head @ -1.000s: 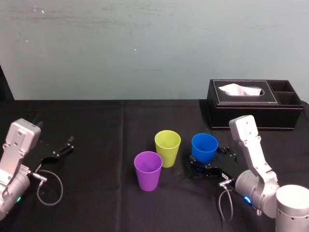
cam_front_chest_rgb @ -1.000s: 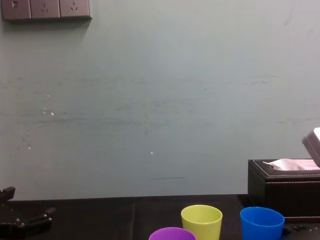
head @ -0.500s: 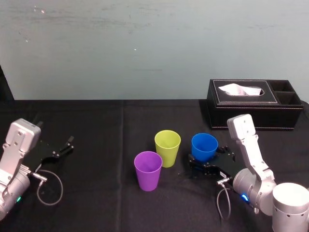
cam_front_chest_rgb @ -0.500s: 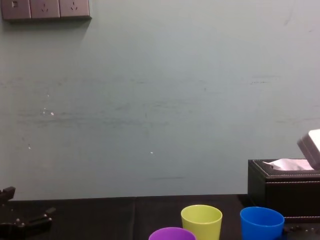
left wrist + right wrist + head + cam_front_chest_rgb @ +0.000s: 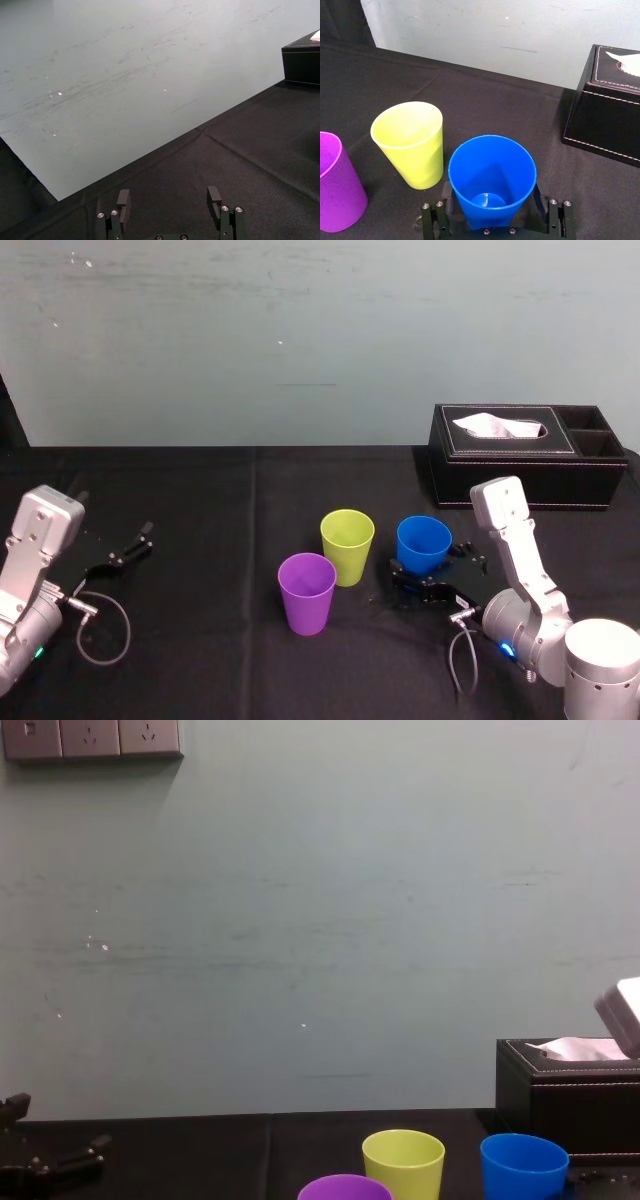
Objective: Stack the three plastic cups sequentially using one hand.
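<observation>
The right gripper (image 5: 491,194) has its fingers (image 5: 445,189) spread wide, one on each side of the upright blue cup (image 5: 492,170), low on its wall and not pinching it. Just outside one finger stands the yellow-green cup (image 5: 412,142), with the purple cup (image 5: 332,185) beyond it. Farther off, past the other finger, sits the black tissue box (image 5: 607,107). The left gripper (image 5: 169,199) rests well apart, fingers spread and empty.
</observation>
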